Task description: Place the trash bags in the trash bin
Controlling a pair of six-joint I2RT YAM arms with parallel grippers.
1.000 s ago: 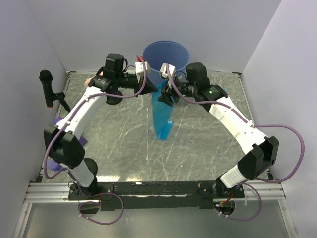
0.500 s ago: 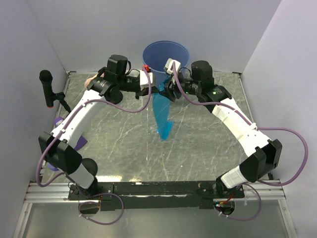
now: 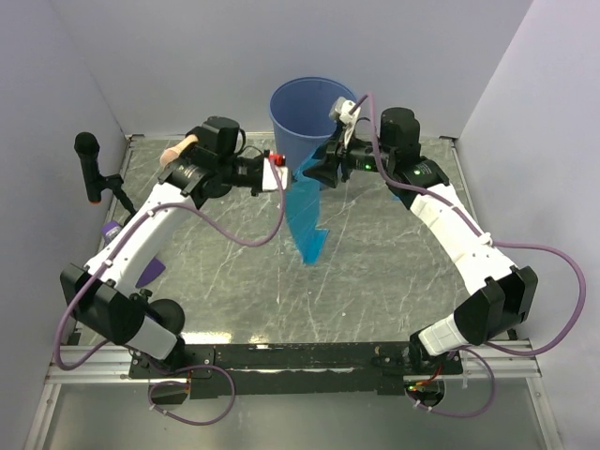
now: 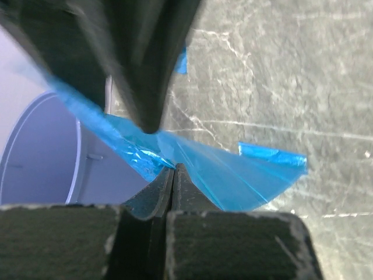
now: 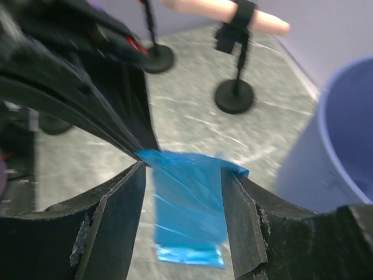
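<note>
A: Straight in on the left gripper [image 4: 175, 170]: clenched tight, no gap between the fingers, biting down on a top corner of the trash bag [image 4: 233, 175].

B: Now across to the right gripper [image 5: 182, 167]: fingers spread apart, the bag's top edge running from one to the other. Hard to say whether pressing on the film or only brushing it.

A: Nose to nose, those two grippers, meeting at the same blue corner, just in front of the bucket.

B: Following the film down from there: hangs as one long strip, glossy and see-through, bright blue, narrow up top and broader lower down, with a ragged, folded end at the bottom.

A: Touching the tabletop [image 3: 234, 272] at that lower end? Cannot tell from overhead.

B: Clearly outside the trash bin [image 3: 292, 141], though. Dangles just on its near side, close to the wall, not over the rim.

A: Worth a look at that bin: stands upright at the far edge of the tabletop, round, rigid, medium blue, mouth open to the camera.

B: And further out, on the left: a black microphone [image 3: 86, 148] on its stand by the wall, plus a peach-coloured rod [image 3: 178, 148] clamped in a small black stand behind the left arm.
</note>
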